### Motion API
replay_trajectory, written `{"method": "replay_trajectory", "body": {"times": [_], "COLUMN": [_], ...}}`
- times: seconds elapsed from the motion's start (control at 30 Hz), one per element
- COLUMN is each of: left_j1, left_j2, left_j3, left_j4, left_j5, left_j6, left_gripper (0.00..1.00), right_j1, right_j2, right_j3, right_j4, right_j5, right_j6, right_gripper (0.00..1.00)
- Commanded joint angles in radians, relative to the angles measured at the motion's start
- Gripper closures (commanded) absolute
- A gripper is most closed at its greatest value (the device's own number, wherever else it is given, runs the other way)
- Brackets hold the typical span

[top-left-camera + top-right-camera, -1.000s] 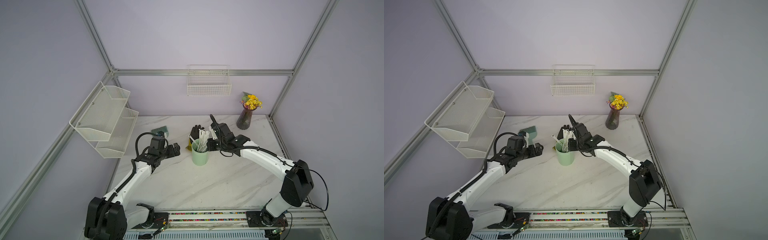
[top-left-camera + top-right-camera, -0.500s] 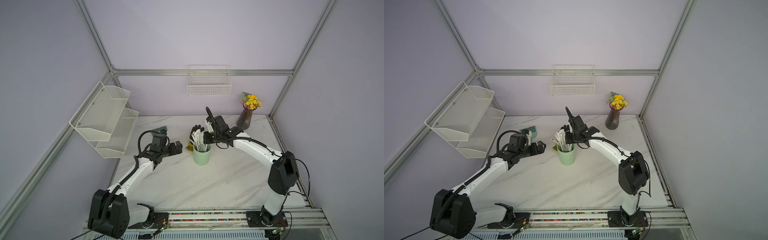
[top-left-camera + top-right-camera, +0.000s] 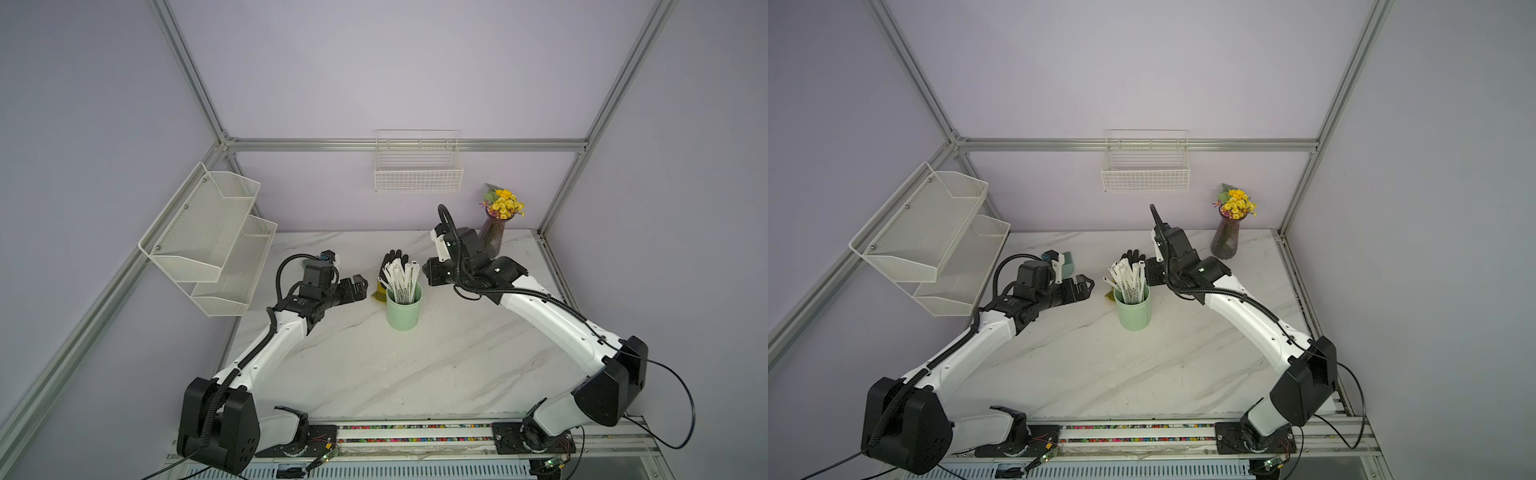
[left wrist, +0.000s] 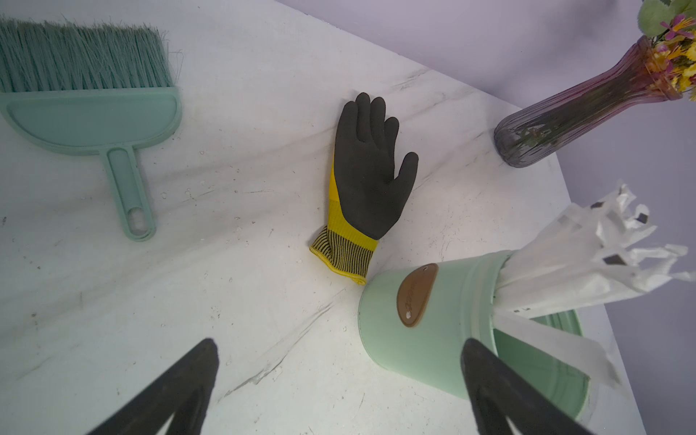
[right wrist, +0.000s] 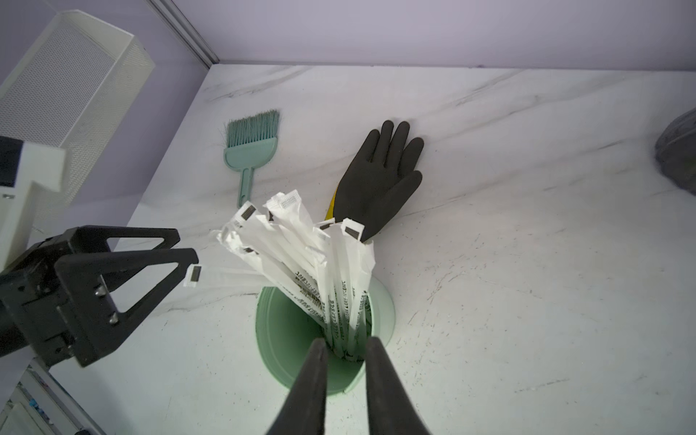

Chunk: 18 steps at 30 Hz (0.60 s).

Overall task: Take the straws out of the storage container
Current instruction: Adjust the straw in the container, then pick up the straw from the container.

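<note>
So, table (image 3: 415, 365): white marble, bare across the near half; walls behind and at both sides, rail (image 3: 415, 434) along the front edge.
shelf rack (image 3: 208, 232): white mesh, on the left wall, overhanging the table's left edge beside the left arm.
left arm (image 3: 278, 345): reaching in from the front-left base, wrist low, pointing across at the storage container's side.
right arm (image 3: 552, 316): reaching in from the front-right base, wrist just right of the container, angled down toward its mouth.
storage container (image 3: 403, 311): mint-green, upright mid-table, between the two grippers; glove (image 4: 369, 169) just behind, vase (image 3: 492, 235) well apart at the back right.
left gripper (image 4: 339, 342): spread wide, holding nothing, one finger in front of the container's wall; contact unclear.
right gripper (image 5: 345, 341): parted by a narrow gap, nothing between the fingers, over the container's rim.
straws (image 5: 320, 271): bunched inside the container, fanned toward the left gripper; one blurred, its tip close by that gripper's fingertip.
</note>
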Motion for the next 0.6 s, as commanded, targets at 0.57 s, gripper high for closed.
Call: {"method": "replay_trajectory", "body": {"times": [0.57], "left_j1": [-0.013], "left_j2": [-0.159], "left_j3": [-0.068], "left_j4": [0.084], "left_j5": [0.003], "left_j6": [0.105], "left_gripper": [0.0], "right_j1": [-0.007], "right_j2": [0.075], "right_j3": [-0.166], "right_j4": [0.163], "right_j5": [-0.04], "right_j6": [0.001], "right_gripper": [0.73]}}
